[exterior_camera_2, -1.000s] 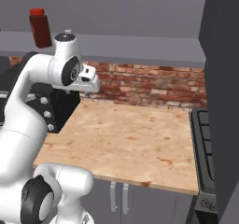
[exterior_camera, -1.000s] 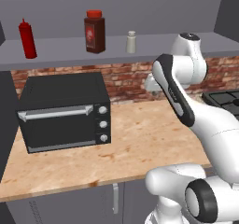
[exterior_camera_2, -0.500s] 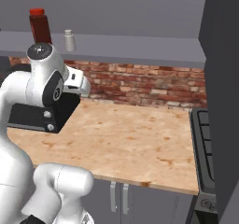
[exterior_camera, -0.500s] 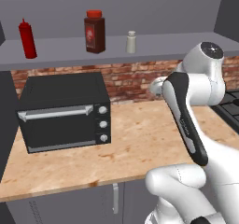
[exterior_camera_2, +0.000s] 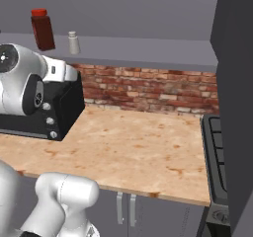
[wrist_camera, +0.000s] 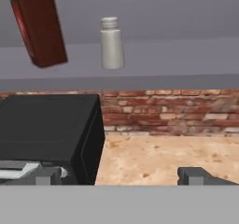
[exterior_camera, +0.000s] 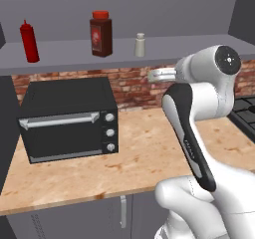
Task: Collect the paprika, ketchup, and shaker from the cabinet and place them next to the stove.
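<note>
Shaker upright on cabinet, cap up

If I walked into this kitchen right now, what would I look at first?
Probably the big white robot arm bending over the wooden counter. Next, the black toaster oven on the counter's left side against the brick wall. Then the grey cabinet shelf above, where the red ketchup, the dark paprika and the little pale shaker stand in a row.
</note>
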